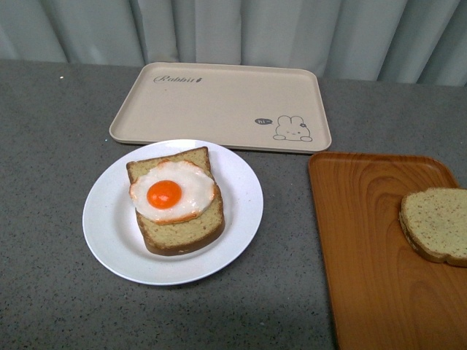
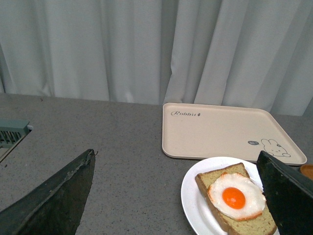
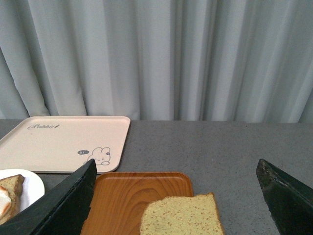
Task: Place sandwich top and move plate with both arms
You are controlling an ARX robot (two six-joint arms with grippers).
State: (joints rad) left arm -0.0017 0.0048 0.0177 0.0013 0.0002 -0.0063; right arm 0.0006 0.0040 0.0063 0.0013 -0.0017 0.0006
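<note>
The sandwich top [image 1: 435, 224], a plain speckled bread slice, lies on the orange wood-grain tray [image 1: 365, 255] at the right. The white plate [image 1: 109, 233] sits at table centre and holds a thicker slice with a fried egg [image 1: 174, 192]. Neither arm shows in the front view. In the left wrist view my left gripper [image 2: 178, 191] is open, with the plate [image 2: 193, 196] and egg slice [image 2: 234, 198] between and beyond its fingers [image 2: 58, 200]. In the right wrist view my right gripper [image 3: 176, 196] is open above the sandwich top [image 3: 181, 215], apart from it.
A beige rabbit-print tray [image 1: 219, 102] lies behind the plate, near the grey curtain. The tabletop [image 1: 51, 146] is grey and speckled. A pale green vented object [image 2: 12, 133] sits at the table edge in the left wrist view.
</note>
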